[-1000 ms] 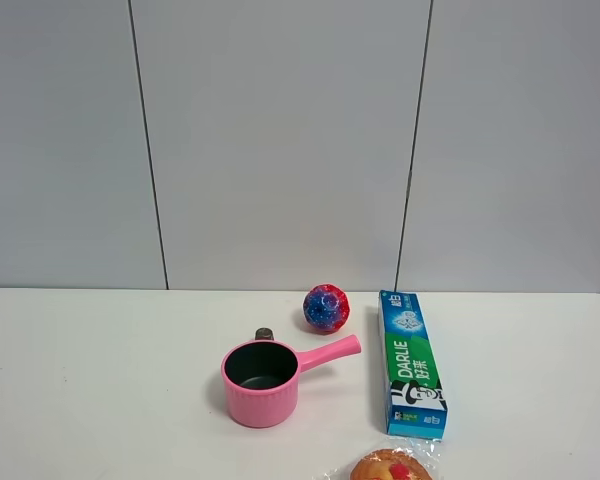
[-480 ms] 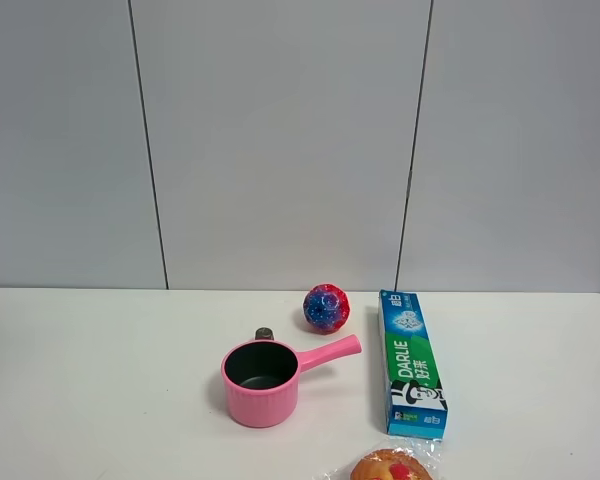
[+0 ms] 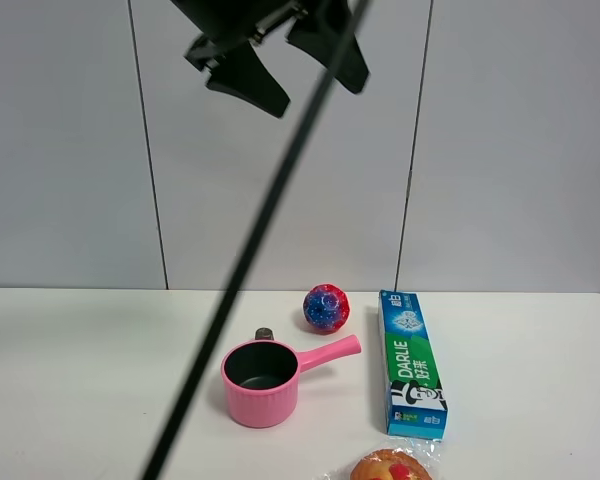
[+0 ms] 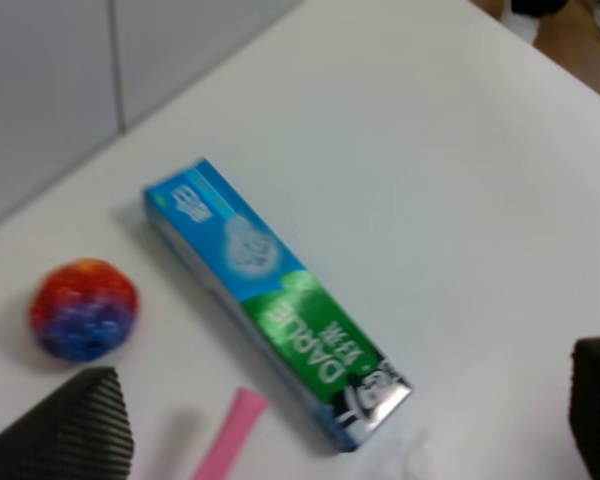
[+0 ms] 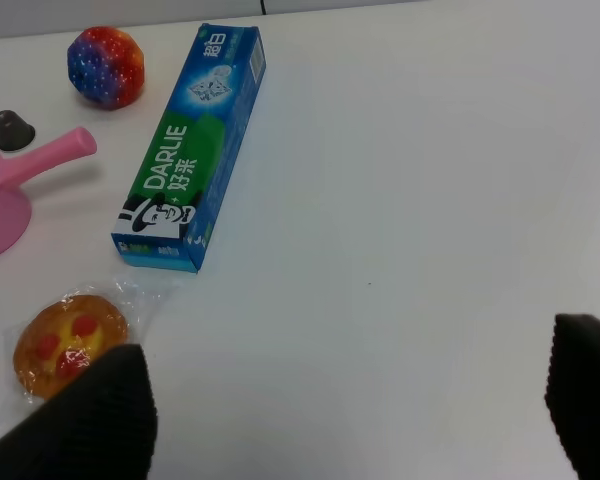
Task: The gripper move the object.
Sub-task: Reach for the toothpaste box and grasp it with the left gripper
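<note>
The blue-and-green DARLIE toothpaste box (image 3: 412, 365) lies flat on the white table (image 3: 80, 380), right of the pink saucepan, with its long side running front to back. It also shows in the left wrist view (image 4: 270, 310) and the right wrist view (image 5: 185, 150). A black two-pronged gripper (image 3: 320, 98) hangs high at the top of the exterior view, open and empty, far above the table. It looks like my left gripper (image 4: 340, 400), which is open high over the box. My right gripper (image 5: 355, 335) is open and empty above bare table, right of the box.
A pink saucepan (image 3: 262, 382) stands left of the box, its handle pointing at it. A blue-red ball (image 3: 326, 307) lies behind them. A wrapped bun (image 3: 390, 466) sits at the front edge. A small dark knob (image 3: 265, 334) sits behind the pan. A black cable (image 3: 250, 260) crosses the exterior view.
A black open gripper and a diagonal cable have come into the top of the exterior view. The box, pan, ball and bun have not moved.
</note>
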`<act>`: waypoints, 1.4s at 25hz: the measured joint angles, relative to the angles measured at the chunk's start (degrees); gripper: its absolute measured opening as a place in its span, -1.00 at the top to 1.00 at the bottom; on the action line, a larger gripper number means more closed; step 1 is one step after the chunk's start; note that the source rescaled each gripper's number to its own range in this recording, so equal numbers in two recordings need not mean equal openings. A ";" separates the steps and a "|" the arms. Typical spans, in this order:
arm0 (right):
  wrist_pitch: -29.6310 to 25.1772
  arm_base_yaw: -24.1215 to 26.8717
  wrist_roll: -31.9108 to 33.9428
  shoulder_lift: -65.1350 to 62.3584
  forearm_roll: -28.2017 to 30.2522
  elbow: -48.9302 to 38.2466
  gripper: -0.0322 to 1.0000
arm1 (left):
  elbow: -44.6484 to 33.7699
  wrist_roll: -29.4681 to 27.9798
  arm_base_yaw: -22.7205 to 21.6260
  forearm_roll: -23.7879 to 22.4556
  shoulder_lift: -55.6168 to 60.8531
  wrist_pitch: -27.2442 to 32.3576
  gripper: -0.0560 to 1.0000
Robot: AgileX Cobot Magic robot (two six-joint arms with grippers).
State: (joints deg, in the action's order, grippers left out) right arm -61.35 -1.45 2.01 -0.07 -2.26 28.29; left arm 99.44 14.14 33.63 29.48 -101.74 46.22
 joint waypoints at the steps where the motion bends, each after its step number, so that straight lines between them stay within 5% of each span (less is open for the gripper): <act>1: 0.00 0.00 0.00 0.00 0.00 0.00 -1.00 | 1.57 -2.98 1.27 -1.11 -2.18 0.24 -1.00; 11: 0.00 0.00 0.00 0.00 0.00 0.00 -1.00 | 12.29 -29.78 8.43 -18.35 -17.19 1.31 -1.00; 16: 0.00 0.00 0.00 0.00 0.00 0.00 -1.00 | 20.81 -34.75 10.70 -21.43 -24.57 5.36 -1.00; 26: 0.00 0.00 0.00 0.00 0.00 0.00 -1.00 | 41.24 -42.14 11.43 -24.07 -38.13 22.59 -1.00; 35: 0.00 0.00 0.00 0.00 0.00 0.00 -1.00 | 44.84 -45.47 13.23 -25.73 -42.05 21.79 -1.00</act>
State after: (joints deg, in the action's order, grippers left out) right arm -61.35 -1.45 2.01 -0.07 -2.26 28.29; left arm 144.28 -31.33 46.86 3.75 -143.79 68.01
